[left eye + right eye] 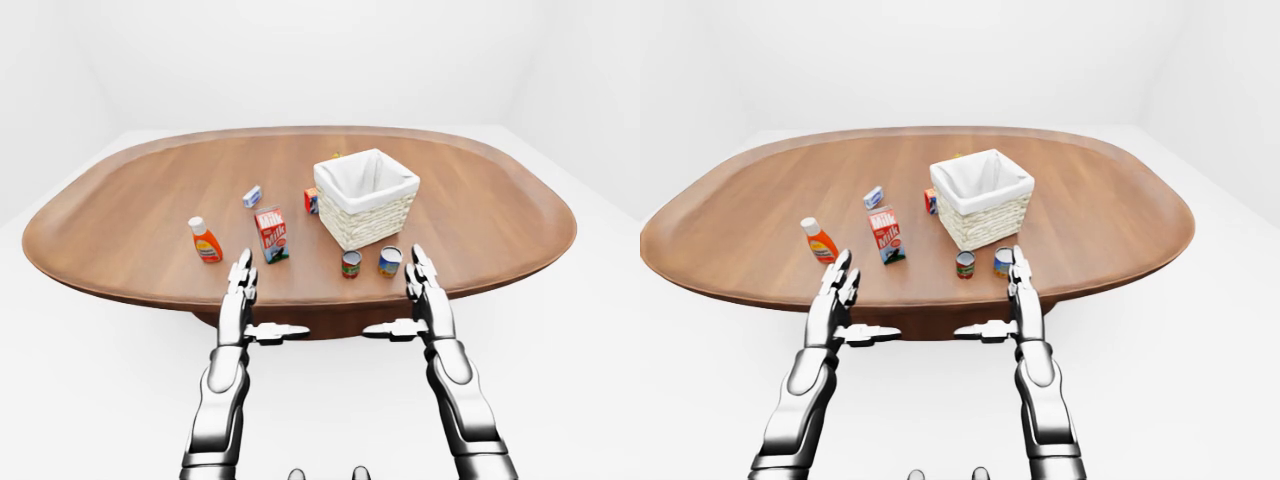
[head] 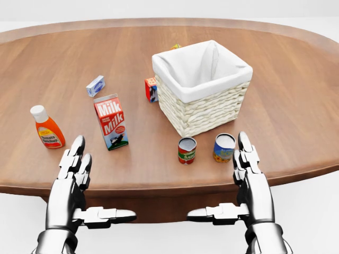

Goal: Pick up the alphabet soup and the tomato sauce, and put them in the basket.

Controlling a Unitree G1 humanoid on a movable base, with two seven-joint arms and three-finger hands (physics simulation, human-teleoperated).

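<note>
Left-eye view: oval wooden surface (image 1: 120, 215) carrying a lined basket (image 1: 366, 198), milk carton (image 1: 272, 235) and orange bottle (image 1: 205, 240).

Head view: tomato sauce (image 2: 186, 150) and alphabet soup (image 2: 224, 147) stand just below the basket. Left robot hand (image 2: 79, 180) and right robot hand (image 2: 244, 177) are open, empty, at the surface's near edge.

Right-eye view: same layout.

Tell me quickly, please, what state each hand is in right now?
Left hand: open, fingers extended, holding nothing.
Right hand: open, fingers extended, holding nothing, just beside the blue-labelled can.
</note>
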